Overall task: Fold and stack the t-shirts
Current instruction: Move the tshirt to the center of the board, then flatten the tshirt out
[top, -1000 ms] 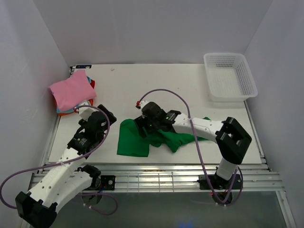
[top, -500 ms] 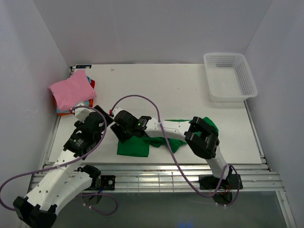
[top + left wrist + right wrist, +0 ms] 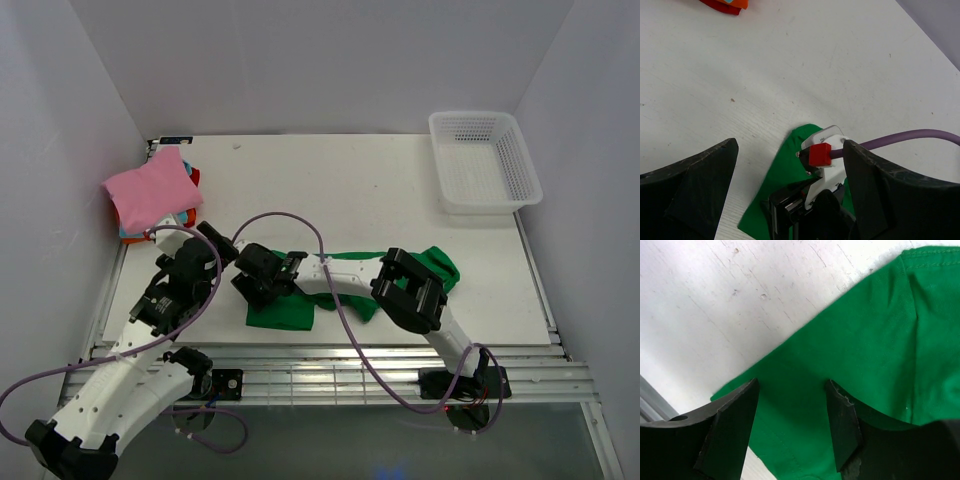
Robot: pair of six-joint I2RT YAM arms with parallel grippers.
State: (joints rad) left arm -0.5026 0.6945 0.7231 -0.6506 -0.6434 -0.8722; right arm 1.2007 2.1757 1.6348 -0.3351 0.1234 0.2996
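Note:
A bright green t-shirt (image 3: 290, 312) lies crumpled near the table's front, reaching right to a bunched part (image 3: 440, 266). My right arm stretches left across it. The right gripper (image 3: 248, 288) hovers over the shirt's left edge. In the right wrist view its jaws (image 3: 790, 415) stand apart above flat green cloth (image 3: 880, 340), gripping nothing. My left gripper (image 3: 215, 242) is open just left of it. Between its fingers (image 3: 695, 185) I see the right wrist and the shirt's corner (image 3: 777, 185). Folded pink, teal and orange-red t-shirts (image 3: 150, 190) are stacked at the back left.
A white mesh basket (image 3: 485, 160) stands at the back right corner. The right arm's purple cable (image 3: 290, 220) loops over the table's middle. White walls close in both sides. The orange-red shirt's edge (image 3: 727, 5) shows at the top of the left wrist view.
My right arm has swung left, carrying its gripper from the shirt's middle to its left edge, jaws a little narrower. The left gripper barely moved.

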